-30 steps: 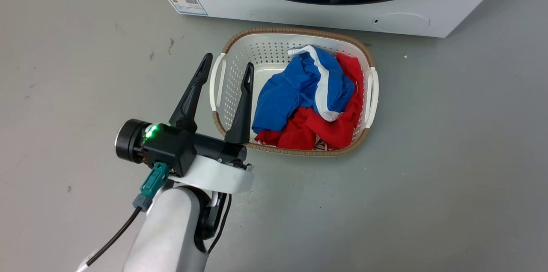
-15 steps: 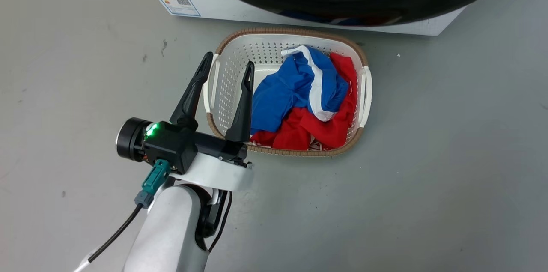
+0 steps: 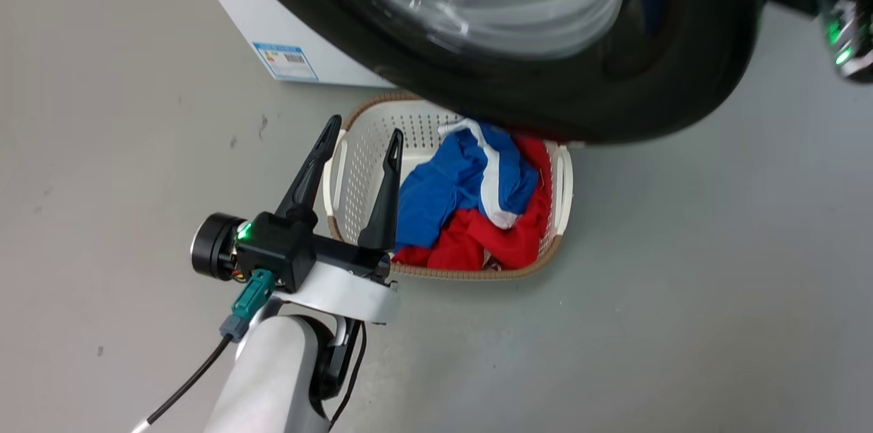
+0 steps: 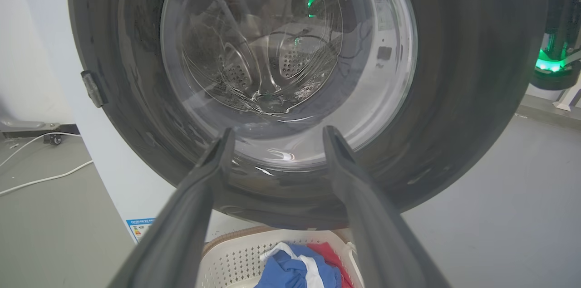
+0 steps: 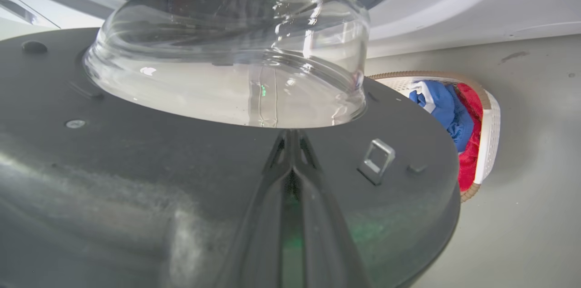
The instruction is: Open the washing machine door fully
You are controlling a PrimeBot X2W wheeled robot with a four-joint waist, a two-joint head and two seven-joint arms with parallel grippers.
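Black plastic meets the right tool (image 5: 290, 137) first: clenched on nothing, its tips rest by the inner face of the washing machine door (image 5: 136, 179), just short of the glass bowl (image 5: 227, 61); the washing machine (image 5: 476, 2) lies beyond. The left tool (image 4: 278, 131), released, faces the outer side, apart.

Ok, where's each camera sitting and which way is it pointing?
Head view: on the head, looking down at floor, laundry basket and washing machine door; open left gripper shows.
Left wrist view: on the left wrist, facing the door's outer glass between its open fingers.
Right wrist view: on the right wrist, looking across the door's inner face along the shut right gripper.
All share the door and basket.
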